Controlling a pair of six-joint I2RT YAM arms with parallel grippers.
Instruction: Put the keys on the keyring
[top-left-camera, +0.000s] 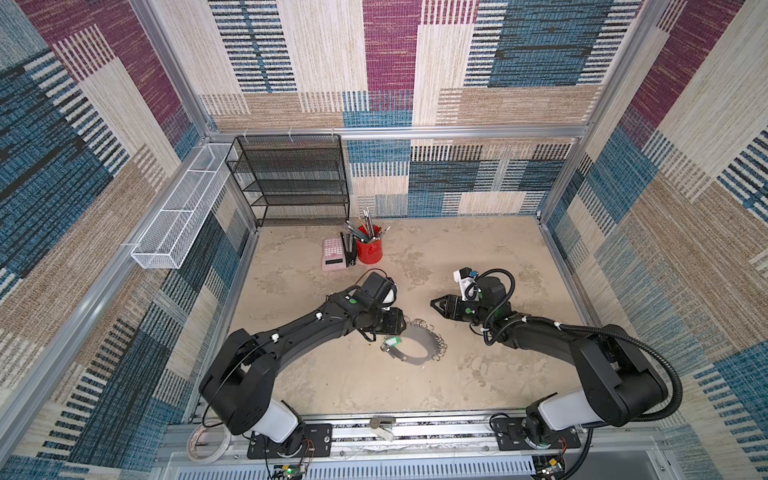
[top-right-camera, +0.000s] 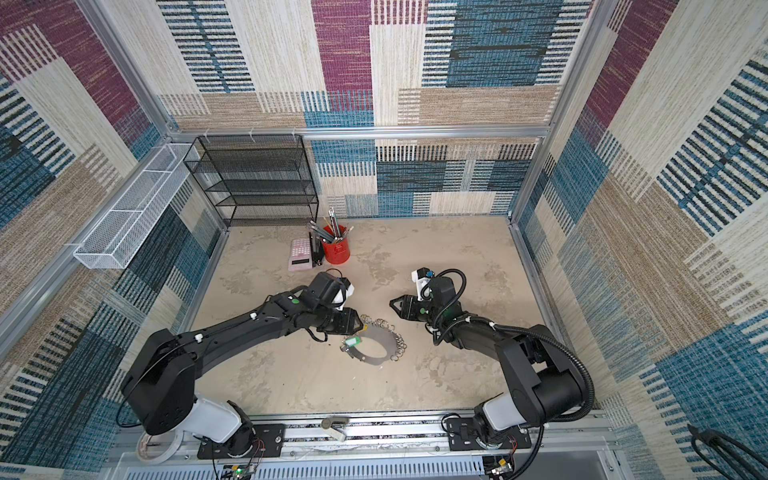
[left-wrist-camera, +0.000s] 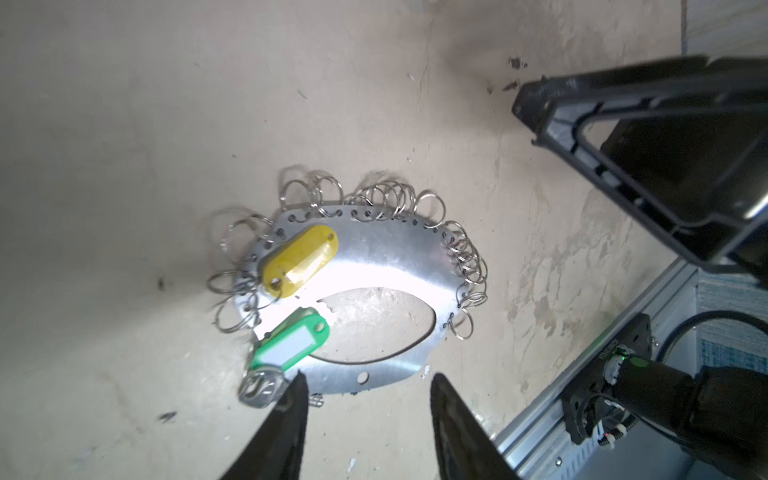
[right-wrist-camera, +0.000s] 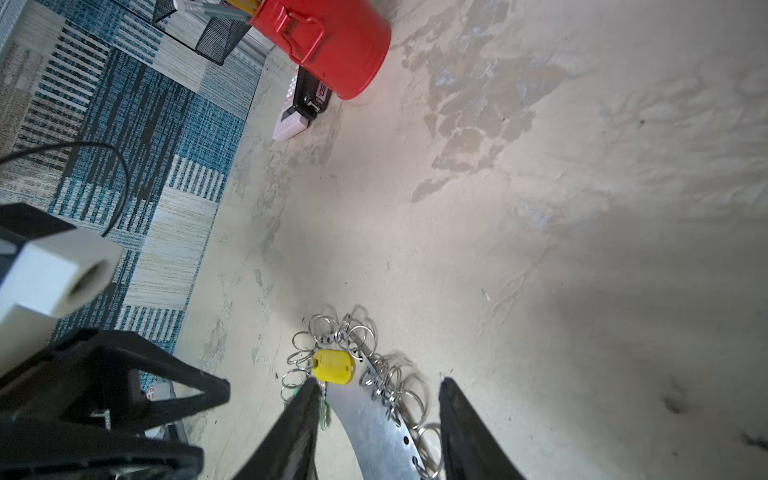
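Though half-hidden, keyring (top-left-camera: 422, 334) under left fingers (top-left-camera: 394, 321)

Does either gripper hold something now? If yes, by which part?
No, nothing is held. The left gripper and the right gripper are both open with nothing between the jaws; the keyring lies on the table.
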